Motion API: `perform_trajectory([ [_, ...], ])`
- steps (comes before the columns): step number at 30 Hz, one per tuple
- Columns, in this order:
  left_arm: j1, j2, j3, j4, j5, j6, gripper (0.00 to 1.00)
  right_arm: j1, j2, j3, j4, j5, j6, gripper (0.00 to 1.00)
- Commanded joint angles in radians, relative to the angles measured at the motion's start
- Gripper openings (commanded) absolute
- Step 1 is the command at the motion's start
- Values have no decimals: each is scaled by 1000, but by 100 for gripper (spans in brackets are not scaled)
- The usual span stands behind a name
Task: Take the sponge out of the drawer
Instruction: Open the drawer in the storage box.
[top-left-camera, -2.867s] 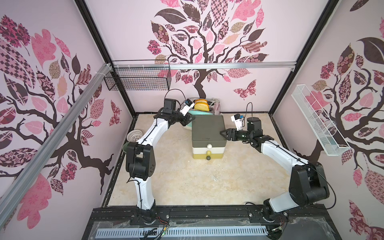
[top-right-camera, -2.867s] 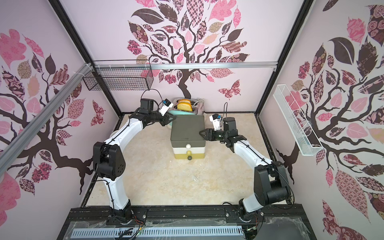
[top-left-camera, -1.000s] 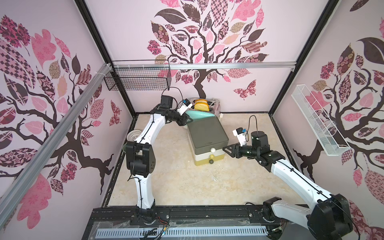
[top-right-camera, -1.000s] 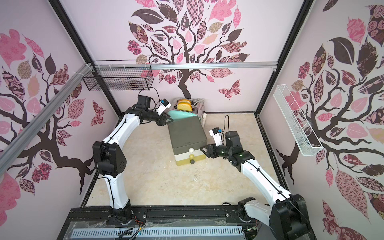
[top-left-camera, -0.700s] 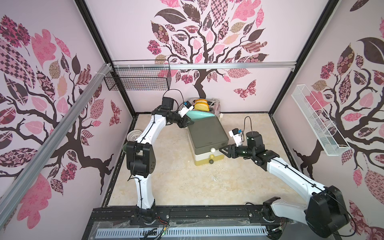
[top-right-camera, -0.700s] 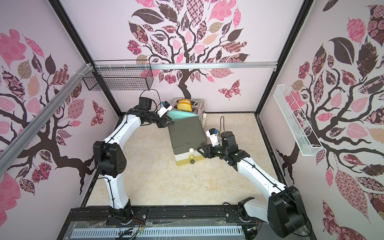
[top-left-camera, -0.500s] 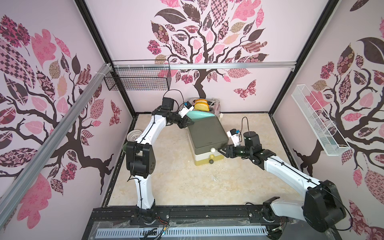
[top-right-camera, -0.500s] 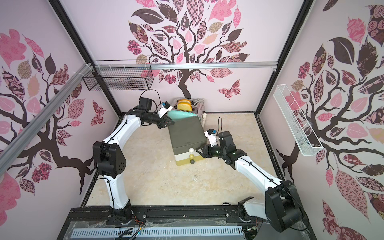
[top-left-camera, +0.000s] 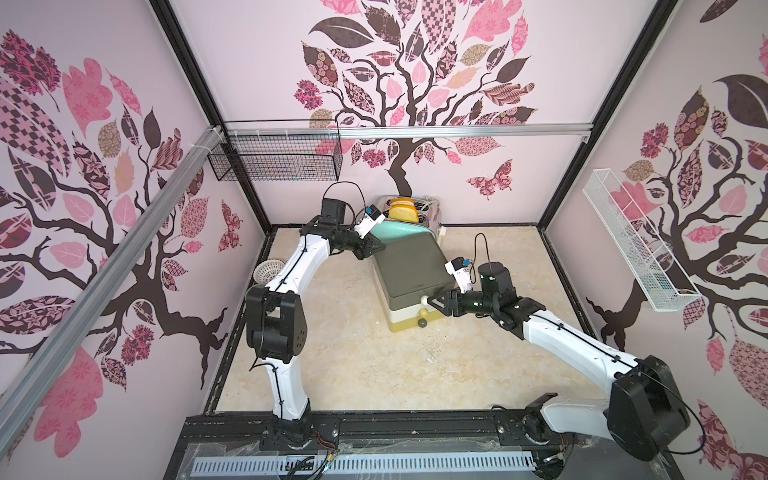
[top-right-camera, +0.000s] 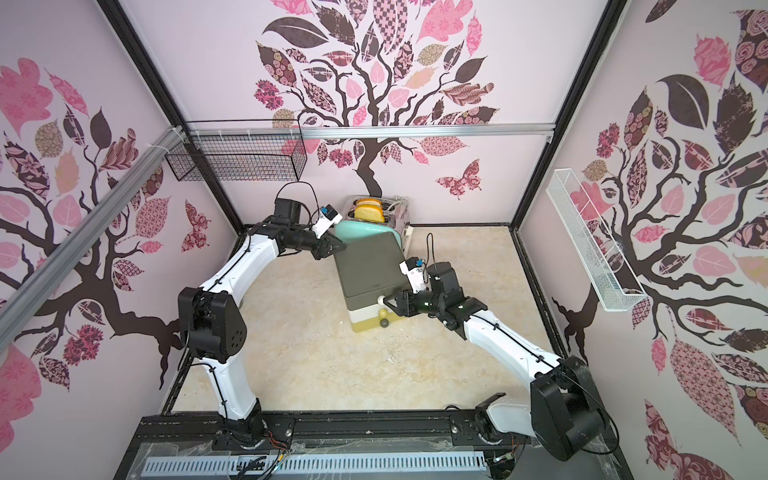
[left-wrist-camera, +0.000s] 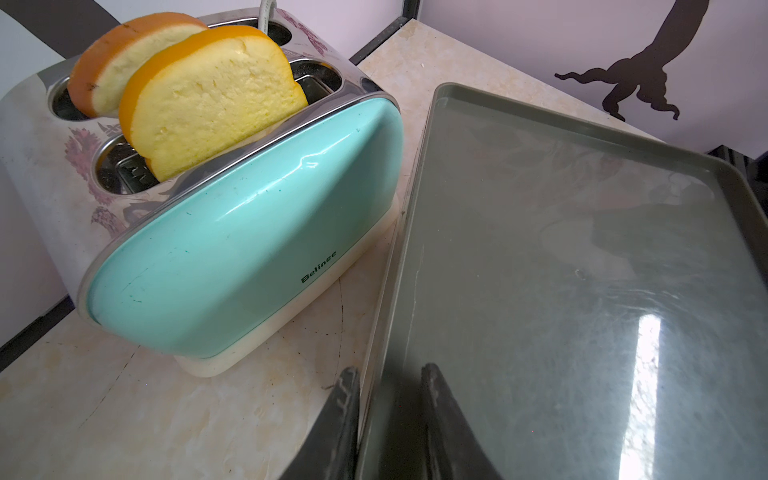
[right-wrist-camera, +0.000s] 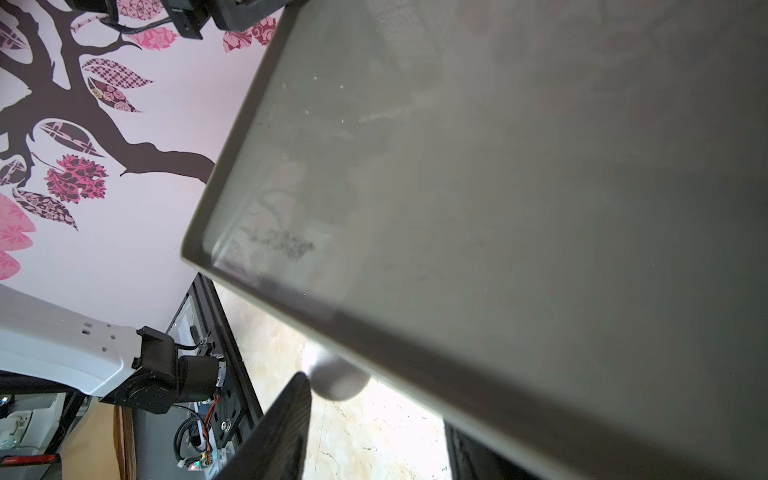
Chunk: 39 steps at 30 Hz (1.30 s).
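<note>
Straddling drawer unit (top-left-camera: 409, 266) rim, left tool (left-wrist-camera: 390, 401) nearly closed; right tool (top-left-camera: 433, 303) half-open around knob (top-left-camera: 424, 299).

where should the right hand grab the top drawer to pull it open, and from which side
Grip the round cream knob on the top drawer, coming in from the front of the drawer unit, a finger each side of the ball. The drawer face is flat, so the knob is the only part sticking out. The open right hand faces it.

links (top-left-camera: 295, 266) white | joints (top-left-camera: 274, 324) black | cables (top-left-camera: 344, 182) black | left claw (top-left-camera: 379, 246), right claw (top-left-camera: 433, 304) black
</note>
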Motion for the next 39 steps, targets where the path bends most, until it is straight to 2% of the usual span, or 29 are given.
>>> perform_trajectory([
  [1, -8, -11, -39, -67, -12, -3, 27, 18, -9, 49, 28, 29, 7, 53],
  [13, -14, -31, -77, -26, -1, -29, 26, 51, 51, 82, 35, 72, -2, 53],
  [19, -25, -36, -102, -1, 7, -42, 26, 50, 64, 103, 36, 103, 0, 49],
  [24, -25, -35, -102, 4, 2, -42, 25, 51, 74, 115, 35, 113, -1, 44],
  [28, -26, -31, -91, -3, -2, -39, 25, 50, 79, 114, 34, 129, -2, 34],
  [33, -22, -17, -75, -2, -19, -43, 24, 52, 44, 95, -4, 141, -10, 31],
  [39, -21, 17, -42, -4, -22, -53, 24, 55, -90, 28, -118, 184, -32, 30],
])
